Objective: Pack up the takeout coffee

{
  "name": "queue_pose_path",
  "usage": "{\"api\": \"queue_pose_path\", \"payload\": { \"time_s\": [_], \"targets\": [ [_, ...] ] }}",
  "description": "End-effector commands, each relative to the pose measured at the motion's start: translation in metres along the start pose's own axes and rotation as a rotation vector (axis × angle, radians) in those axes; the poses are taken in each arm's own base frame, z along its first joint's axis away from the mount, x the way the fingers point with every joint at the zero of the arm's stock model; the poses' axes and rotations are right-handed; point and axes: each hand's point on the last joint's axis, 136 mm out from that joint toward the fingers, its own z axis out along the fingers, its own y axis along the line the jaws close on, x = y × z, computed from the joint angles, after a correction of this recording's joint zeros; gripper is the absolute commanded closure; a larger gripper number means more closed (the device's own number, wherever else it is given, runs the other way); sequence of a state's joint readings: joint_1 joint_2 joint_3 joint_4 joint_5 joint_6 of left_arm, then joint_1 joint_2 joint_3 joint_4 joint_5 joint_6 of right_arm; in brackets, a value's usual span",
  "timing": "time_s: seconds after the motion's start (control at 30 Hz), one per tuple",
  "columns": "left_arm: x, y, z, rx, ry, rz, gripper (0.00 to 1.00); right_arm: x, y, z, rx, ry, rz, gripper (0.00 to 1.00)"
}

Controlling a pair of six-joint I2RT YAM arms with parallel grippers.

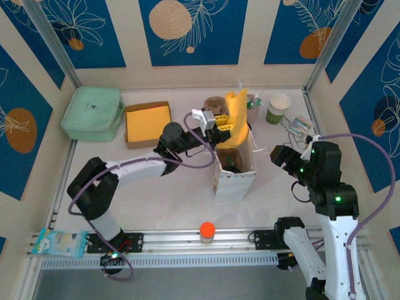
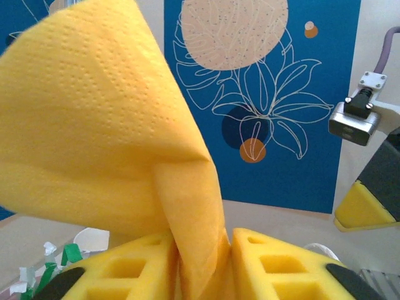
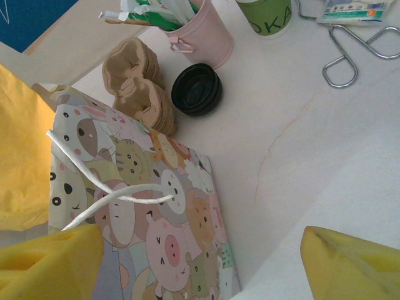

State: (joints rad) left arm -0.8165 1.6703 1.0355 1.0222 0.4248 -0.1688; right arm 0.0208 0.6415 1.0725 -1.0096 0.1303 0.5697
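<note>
On the white table (image 1: 156,187), a mint-green case (image 1: 92,112) is lying in the far-left corner, with an open cardboard box (image 1: 147,123) sitting just beside it. A cartoon-animal gift bag (image 1: 232,175) is standing upright mid-table. Above its mouth, the left gripper (image 1: 219,122) is pinching a yellow napkin (image 1: 236,119) between its fingers (image 2: 144,269). The right gripper (image 1: 281,153) is hovering to the bag's right, its fingers (image 3: 350,262) spread wide around nothing. A black lid is lying on the table behind the bag toward the far edge, just beside a pink cup (image 3: 206,31) of sticks. A lidless green-and-white cup (image 1: 278,107) is standing near the far-right corner.
</note>
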Motion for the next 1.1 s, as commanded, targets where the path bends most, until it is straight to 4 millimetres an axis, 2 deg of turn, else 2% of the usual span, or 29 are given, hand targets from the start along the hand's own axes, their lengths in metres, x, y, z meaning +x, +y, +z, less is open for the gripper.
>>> {"api": "queue_pose_path", "payload": {
  "time_s": [0.0, 0.33, 0.57, 0.67, 0.83, 1.07],
  "targets": [
    [-0.005, -0.007, -0.004, -0.006, -0.003, 0.04, 0.69, -0.001, 0.006, -0.003, -0.025, -0.005, 0.001, 0.17],
    [-0.002, -0.014, -0.008, -0.008, 0.017, 0.066, 0.6, 0.001, 0.005, -0.001, -0.024, 0.001, 0.006, 0.17],
    [-0.013, -0.016, -0.012, -0.022, 0.003, 0.083, 0.53, 0.002, 0.006, -0.001, -0.031, 0.007, 0.004, 0.17],
    [-0.02, -0.016, -0.014, -0.035, 0.01, 0.089, 0.45, 0.003, 0.007, 0.0, -0.037, 0.015, 0.003, 0.16],
    [-0.024, -0.004, -0.017, -0.118, 0.107, 0.081, 0.26, 0.004, 0.008, 0.001, -0.04, 0.026, -0.007, 0.11],
    [-0.041, 0.01, -0.035, -0.243, 0.137, 0.121, 0.17, 0.003, 0.013, 0.003, -0.059, 0.036, -0.027, 0.0]
  ]
}}
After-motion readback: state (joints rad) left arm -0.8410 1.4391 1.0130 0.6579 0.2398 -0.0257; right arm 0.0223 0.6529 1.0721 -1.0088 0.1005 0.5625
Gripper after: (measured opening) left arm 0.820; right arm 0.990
